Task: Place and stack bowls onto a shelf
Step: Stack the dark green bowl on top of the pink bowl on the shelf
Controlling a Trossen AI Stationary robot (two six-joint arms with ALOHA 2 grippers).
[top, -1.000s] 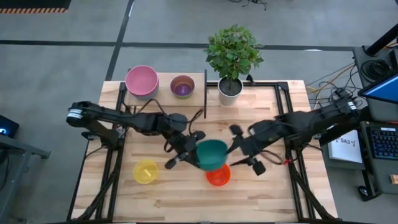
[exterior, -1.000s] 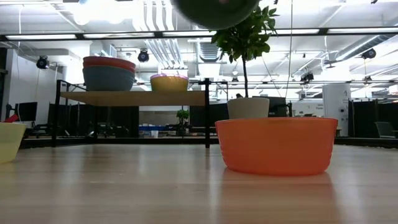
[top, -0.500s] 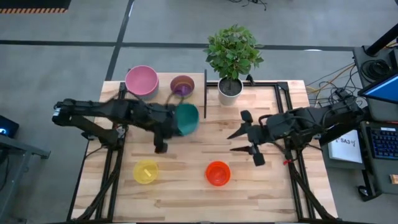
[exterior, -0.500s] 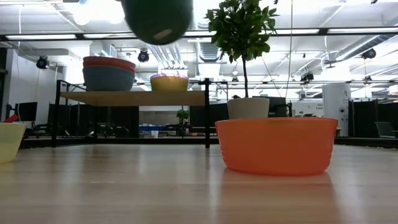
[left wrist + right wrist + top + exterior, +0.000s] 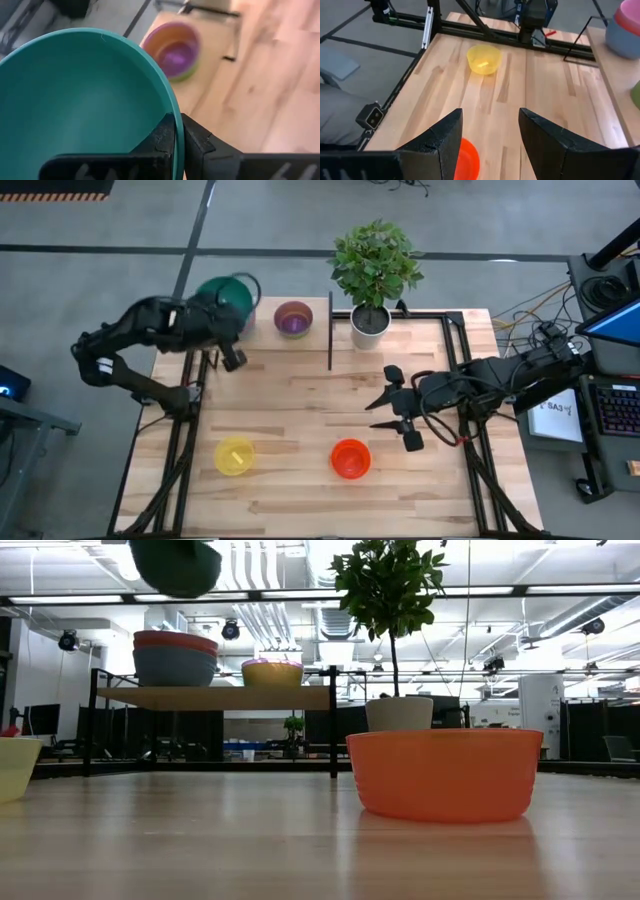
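Left gripper [image 5: 178,131] pinches rim of teal bowl [image 5: 226,297] above stack [image 5: 175,657] at shelf [image 5: 215,697] far-left corner; thin-rim grip may slip, bowl lands tilted. Right gripper [image 5: 388,412] waits, fingers apart.

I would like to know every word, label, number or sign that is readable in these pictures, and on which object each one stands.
No text can be read with certainty.
White paper beside the table, right side of the high view: dark handwritten marks, too small to read.
Left tool, shut on the teal bowl: pale marks on its body, cut off at the picture's edge, unreadable.
Orange bowl, yellow bowl, plant pot: no lettering visible.
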